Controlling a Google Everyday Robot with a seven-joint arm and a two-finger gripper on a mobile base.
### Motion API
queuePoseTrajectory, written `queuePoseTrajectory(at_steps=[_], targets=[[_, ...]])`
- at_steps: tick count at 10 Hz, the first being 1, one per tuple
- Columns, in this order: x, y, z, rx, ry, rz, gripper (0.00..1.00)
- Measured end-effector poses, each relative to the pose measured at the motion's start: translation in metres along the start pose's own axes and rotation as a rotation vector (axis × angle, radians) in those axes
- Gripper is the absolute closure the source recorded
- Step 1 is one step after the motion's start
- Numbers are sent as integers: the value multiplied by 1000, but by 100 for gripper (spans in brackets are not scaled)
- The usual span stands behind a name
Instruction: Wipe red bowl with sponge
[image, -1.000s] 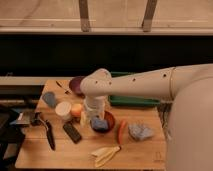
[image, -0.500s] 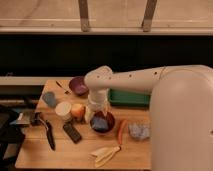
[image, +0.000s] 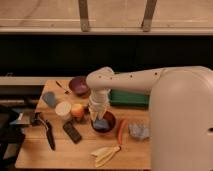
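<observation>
A white robot arm (image: 135, 80) reaches over a pale tan wooden table (image: 50, 154). Its cream gripper (image: 100, 117) hangs just above a dark red bowl (image: 113, 119), which holds a blue-grey sponge (image: 101, 125). Around it are a deep purple bowl (image: 78, 85), a dark green tray (image: 131, 99), a white cup (image: 63, 109), an orange-yellow fruit (image: 77, 110), a black remote (image: 72, 132), a black-handled tool (image: 48, 137), an orange-red carrot (image: 121, 131), a grey-blue crumpled cloth (image: 138, 131) and pale yellow peel (image: 105, 154).
</observation>
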Motion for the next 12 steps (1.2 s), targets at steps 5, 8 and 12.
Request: queuePoseTrajectory(at_steps=[5,8,12], targets=[[11,3,-8,14,-16,-7,92],[19,0,-30,34,-54,2,92],[36,-27,-54,63,-86,63,92]])
